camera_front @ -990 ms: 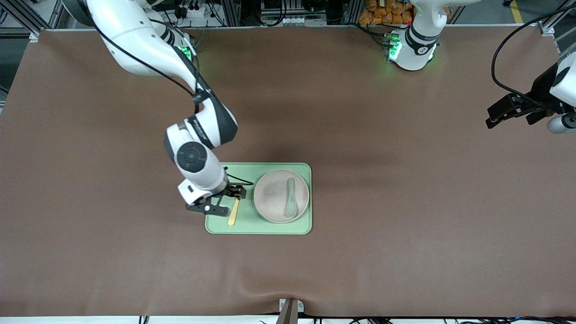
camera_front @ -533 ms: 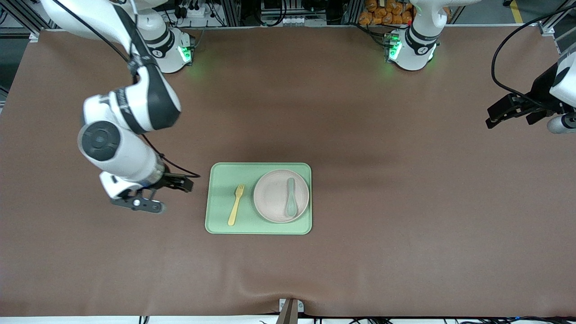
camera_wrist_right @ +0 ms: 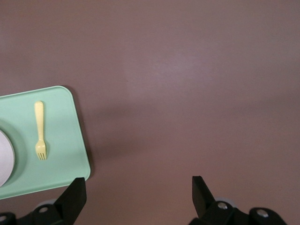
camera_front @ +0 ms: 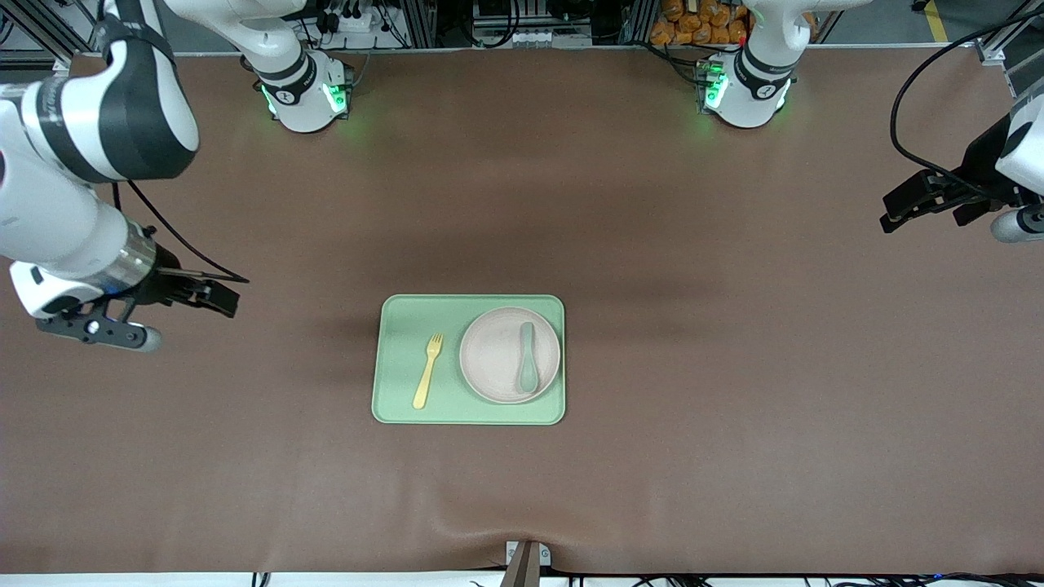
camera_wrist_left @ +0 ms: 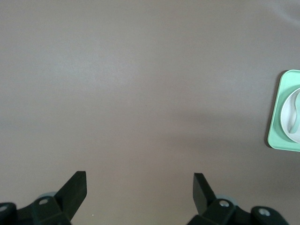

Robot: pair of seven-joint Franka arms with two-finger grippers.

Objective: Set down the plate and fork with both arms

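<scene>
The pale plate (camera_front: 493,359) sits in the light-green tray (camera_front: 400,326), at its end toward the left arm. The pale-yellow fork (camera_front: 427,371) lies flat on the tray beside the plate, toward the right arm's end. My right gripper (camera_front: 220,297) is open and empty over bare table, well away from the tray toward the right arm's end. Its wrist view shows its open gripper (camera_wrist_right: 138,179), the fork (camera_wrist_right: 40,130), the tray (camera_wrist_right: 65,154) and the plate's edge (camera_wrist_right: 4,164). My left gripper (camera_front: 893,210) waits open and empty at the left arm's end; it is also in its own view (camera_wrist_left: 139,176).
A muted-green spoon (camera_front: 527,367) lies in the plate. The left wrist view shows a corner of the tray (camera_wrist_left: 276,136) with the plate (camera_wrist_left: 287,123) and spoon (camera_wrist_left: 295,112). Brown table cover (camera_front: 734,408) lies all round the tray.
My right gripper has left the fork lying on the tray and swung away toward the right arm's end of the table. The left arm has not moved.
</scene>
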